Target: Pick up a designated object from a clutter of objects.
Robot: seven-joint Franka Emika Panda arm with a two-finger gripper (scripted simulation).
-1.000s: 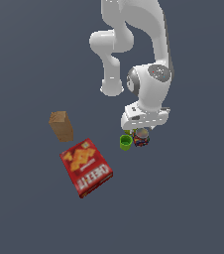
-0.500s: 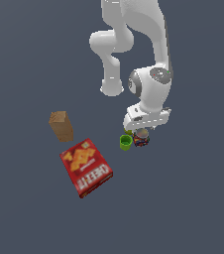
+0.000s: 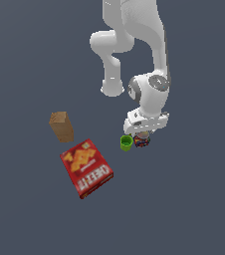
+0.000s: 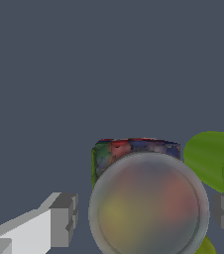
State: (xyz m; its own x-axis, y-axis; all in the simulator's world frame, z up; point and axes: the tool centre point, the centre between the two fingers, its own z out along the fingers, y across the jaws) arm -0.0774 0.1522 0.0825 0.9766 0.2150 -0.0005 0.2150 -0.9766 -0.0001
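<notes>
The multicoloured can (image 4: 146, 203) stands upright with its silvery rim and brownish top facing the wrist camera. In the exterior view the can (image 3: 142, 141) shows just below the arm's hand. My gripper (image 4: 144, 218) is open, with one finger (image 4: 59, 221) on each side of the can and a gap to each. The gripper (image 3: 142, 134) is low over the can in the exterior view. The small green cup (image 3: 126, 143) stands right beside the can; its side shows in the wrist view (image 4: 210, 158).
A large red cracker box (image 3: 86, 168) lies flat toward the exterior view's left. A tan-brown box (image 3: 61, 126) stands behind it. A bit of yellow-green object (image 4: 207, 246) shows beside the can in the wrist view.
The arm's hand has come down slightly over the can. The objects have not moved.
</notes>
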